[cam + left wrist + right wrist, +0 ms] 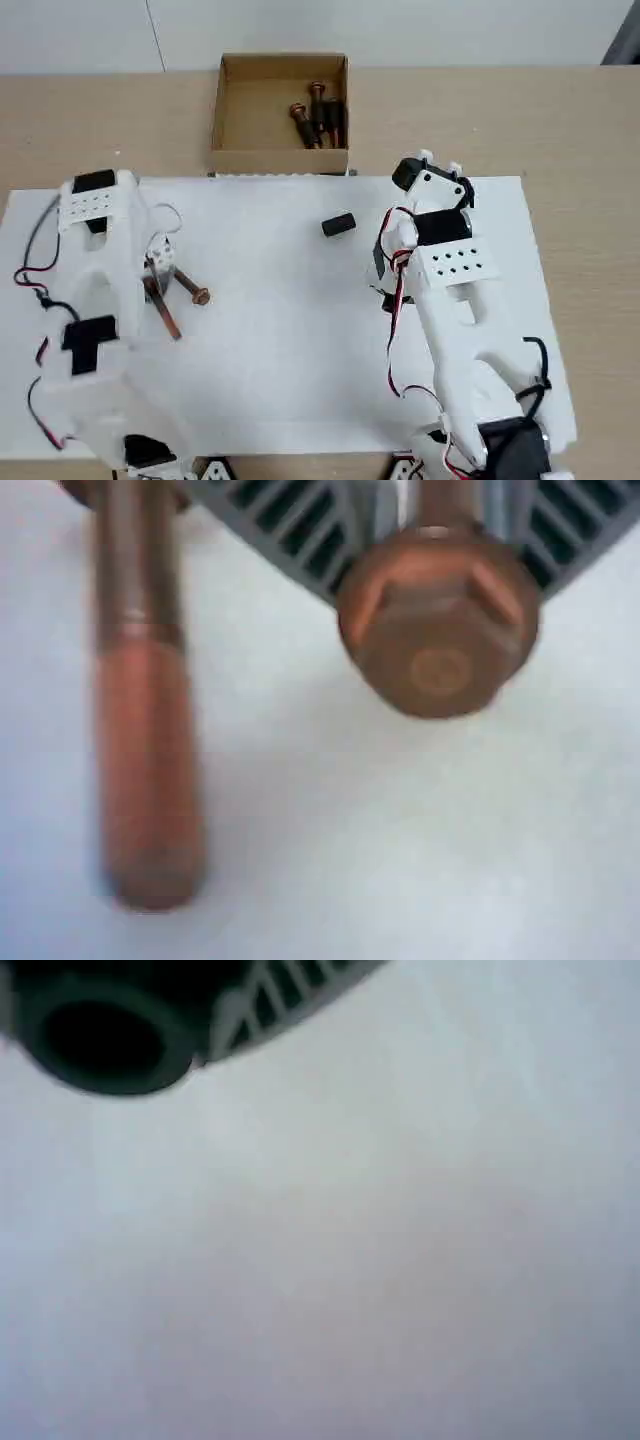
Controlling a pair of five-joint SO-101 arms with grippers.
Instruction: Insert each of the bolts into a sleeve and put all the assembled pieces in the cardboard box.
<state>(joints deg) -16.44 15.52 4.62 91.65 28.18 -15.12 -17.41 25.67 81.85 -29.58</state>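
While the two arms are hanging over the white sheet (pixel 290 370), the box (pixel 232 110) is sitting just past its far edge on the wooden table (pixel 100 110). It is holding assembled pieces (pixel 315 112) bunched toward its right wall; I am counting at least two. Two bolts are showing at the sheet's left. The left gripper (pixel 158 268) is clamping a bolt (pixel 437 630), and a loose bolt (pixel 145 740) is lying just beside it. One sleeve (pixel 339 225) is lying near the right gripper (pixel 385 262). I cannot tell whether that one is open or closed.
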